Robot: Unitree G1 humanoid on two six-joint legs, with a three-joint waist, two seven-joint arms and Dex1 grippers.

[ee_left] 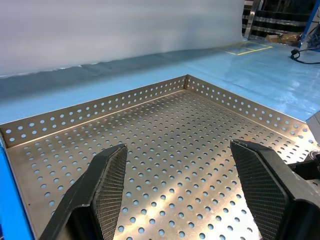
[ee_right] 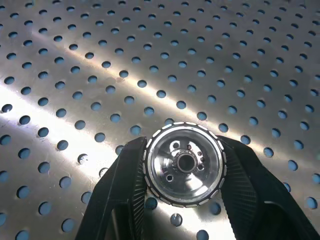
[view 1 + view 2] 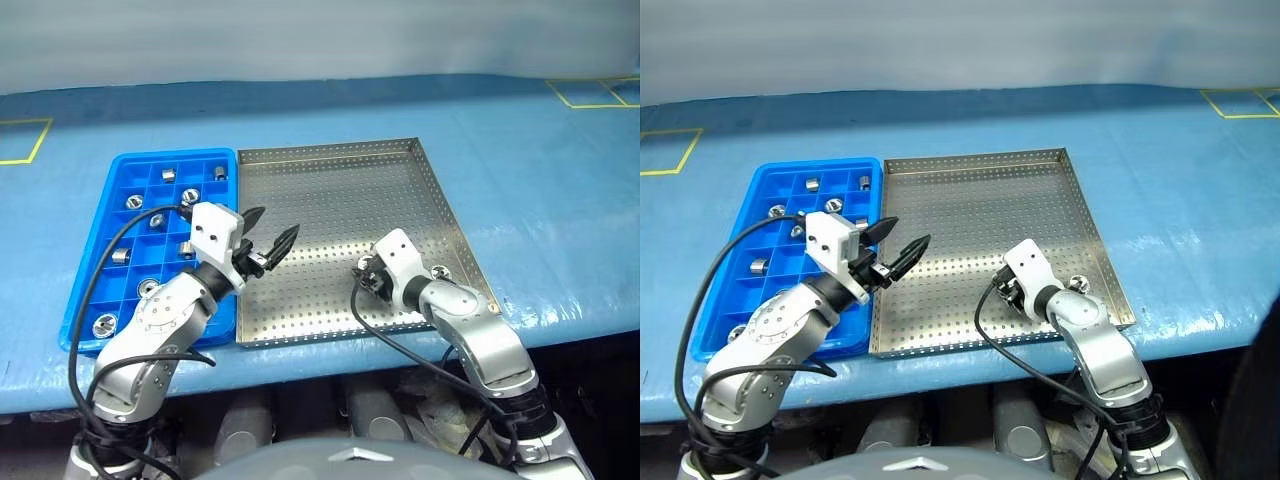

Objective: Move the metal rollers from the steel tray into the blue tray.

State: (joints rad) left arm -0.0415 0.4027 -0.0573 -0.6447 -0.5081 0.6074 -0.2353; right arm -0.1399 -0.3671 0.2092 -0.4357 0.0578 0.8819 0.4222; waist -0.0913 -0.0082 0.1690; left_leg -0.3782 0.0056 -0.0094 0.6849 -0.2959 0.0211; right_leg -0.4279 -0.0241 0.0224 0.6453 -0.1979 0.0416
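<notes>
One metal roller [image 2: 183,165] is sitting between the right gripper's [image 2: 183,172] two black fingers, low over the perforated floor of the steel tray [image 3: 330,190], near its front right part. In the right wrist view both pads are pressing against the roller's rim on opposite sides, so the jaws are looking clamped on it, with the roller's holed face turned toward the camera. Another roller [image 3: 439,271] is lying just beside the right arm, close to the steel tray's right rim. Several rollers [image 3: 167,174] are already resting in separate compartments of the blue tray [image 3: 90,300], which is lying edge to edge with the steel tray on its left.

The left gripper [image 3: 270,240] is hovering over the near left part of the steel tray with its fingers spread apart and nothing between them.

Judging from this, the step in hand is securing and lifting the roller. Doing it well is likely meaning lifting straight up before travelling, keeping the squeeze centred across the rim so the smooth round part is not squirting out, clearing the low rim and the left arm, then lowering into a free compartment before releasing
</notes>
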